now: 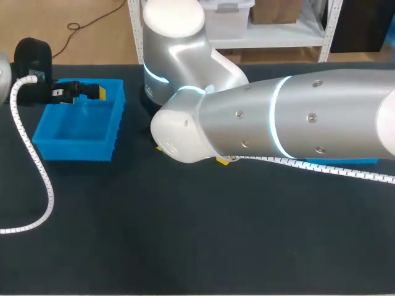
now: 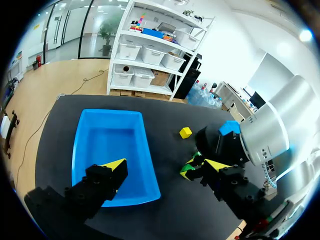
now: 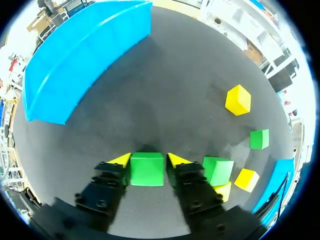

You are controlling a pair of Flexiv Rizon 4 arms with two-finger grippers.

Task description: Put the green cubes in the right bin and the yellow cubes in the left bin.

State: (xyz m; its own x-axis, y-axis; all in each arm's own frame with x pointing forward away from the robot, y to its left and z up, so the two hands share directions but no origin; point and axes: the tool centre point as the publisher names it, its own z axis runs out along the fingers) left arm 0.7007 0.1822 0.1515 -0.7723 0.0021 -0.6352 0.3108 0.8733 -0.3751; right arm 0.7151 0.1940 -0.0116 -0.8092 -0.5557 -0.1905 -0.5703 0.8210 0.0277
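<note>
1. R gripper (image 3: pixel 150 160) was pinched on a green cube (image 3: pixel 147 172), a yellow tip pressed to each side, w/ the cube resting on the black table (image 3: pixel 150 100)
2. Just beside one finger sat a second green cube (image 3: pixel 218 170). A yellow cube (image 3: pixel 247 179) lay next to that, and another yellow one was partly hidden behind the finger.
3. Farther out lay a third green cube (image 3: pixel 259 139) and a lone yellow cube (image 3: pixel 238 99), apart from each other and from the cluster.
4. Ahead of the R gripper, dark mat ran up to the wall of the left bin (image 3: pixel 85 50). A sliver of the right bin (image 3: pixel 272 185) showed past the cube cluster, at the table's side.
5. L gripper (image 2: pixel 164 165) was spread wide, hanging over the left bin. In its wrist view the R gripper and held cube sat just beyond the bin's side wall, w/ the lone yellow cube a little farther on.
6. In head view the R arm (image 1: pixel 278 123) blocked the mid-table. It hid its own gripper and most cubes, leaving only a scrap of yellow and a strip of the right bin at its lower edge.
7. Mat stretched wide toward the near edge of the table. A white coiled cable (image 1: pixel 37 172) from the L arm (image 1: pixel 31 55) draped across it at the left.
8. R arm came in from the right and reached past the middle. L arm stood at the far left, gripper pointing across the bin's far rim
</note>
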